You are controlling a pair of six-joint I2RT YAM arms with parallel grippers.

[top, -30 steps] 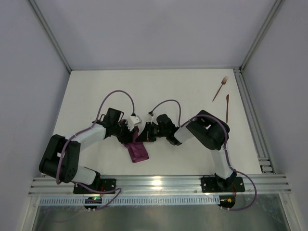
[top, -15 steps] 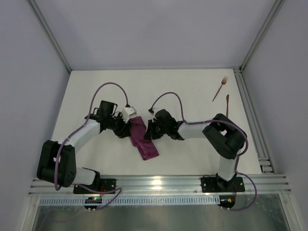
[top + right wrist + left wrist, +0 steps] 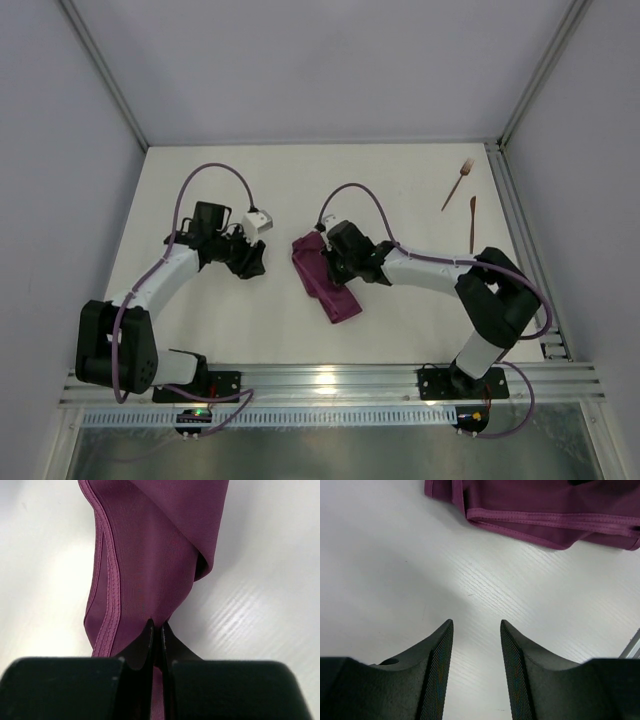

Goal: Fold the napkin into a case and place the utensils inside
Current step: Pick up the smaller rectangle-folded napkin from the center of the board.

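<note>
Plum cloth, the napkin (image 3: 325,280), lies bunched in a slanting strip at mid-frame of the top view, no neat case yet, while the fork (image 3: 457,184) and knife (image 3: 472,222) wait untouched at upper right, well apart from it on the table (image 3: 400,180). The left wrist view shows the left claw (image 3: 476,625) half open and empty, the cloth's hem along the top edge. The right wrist view shows the right claw (image 3: 156,627) pinched on a fold, though how many layers I cannot tell.

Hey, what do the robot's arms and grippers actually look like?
The left arm and right arm have white links, black joints and a looping purple cable each. The left gripper and right gripper have matte black tapered fingers, finely ribbed inside on the left.
</note>
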